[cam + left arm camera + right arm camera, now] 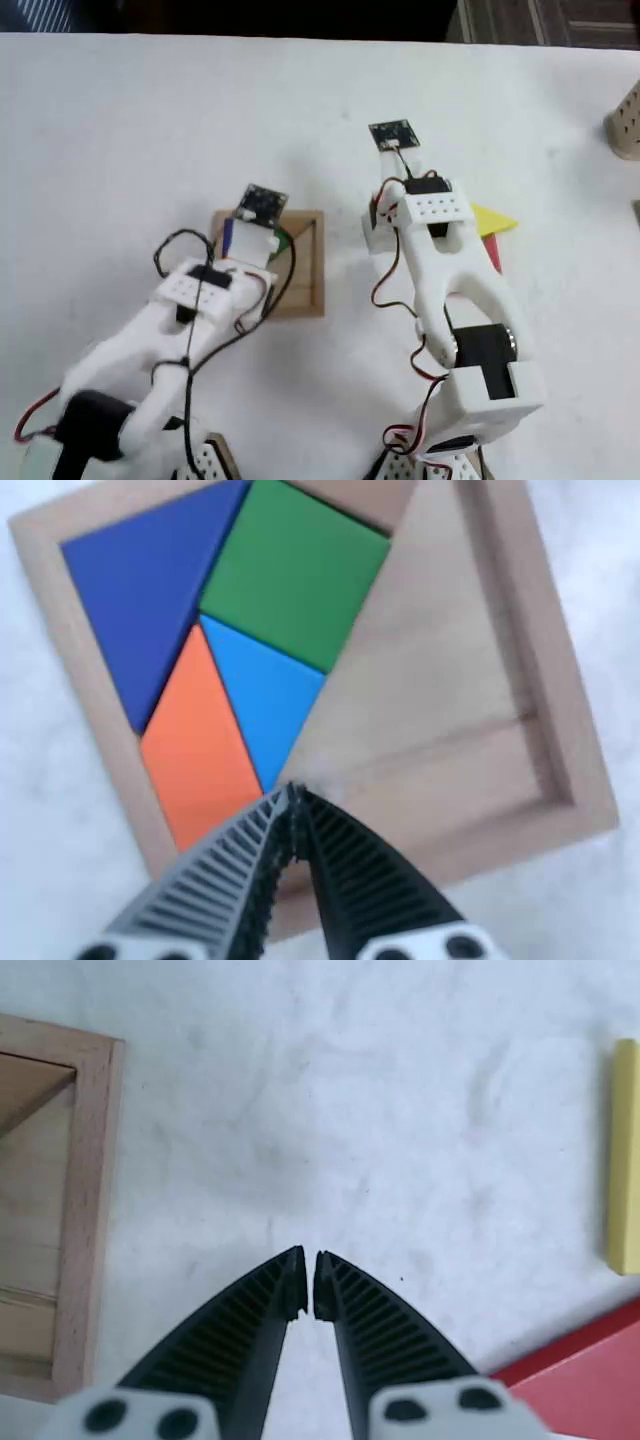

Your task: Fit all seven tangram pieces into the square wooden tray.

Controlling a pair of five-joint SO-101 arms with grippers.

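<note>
Wooden tray (570,730) on the surface (400,1110), five pieces seated.
Dark blue triangle (140,590), green square (295,570), light blue piece (265,695), orange piece (195,740) and brown triangle lie inside. The left tool (295,800), tips together, hovers by the orange piece. The right tool (310,1260), also together, hangs between the tray and the yellow piece (625,1150) and red piece (580,1380).

Two white plastic arms (452,268), black servos (486,350), red and black cables (384,278), ribbed black fingers (245,1325)
</note>
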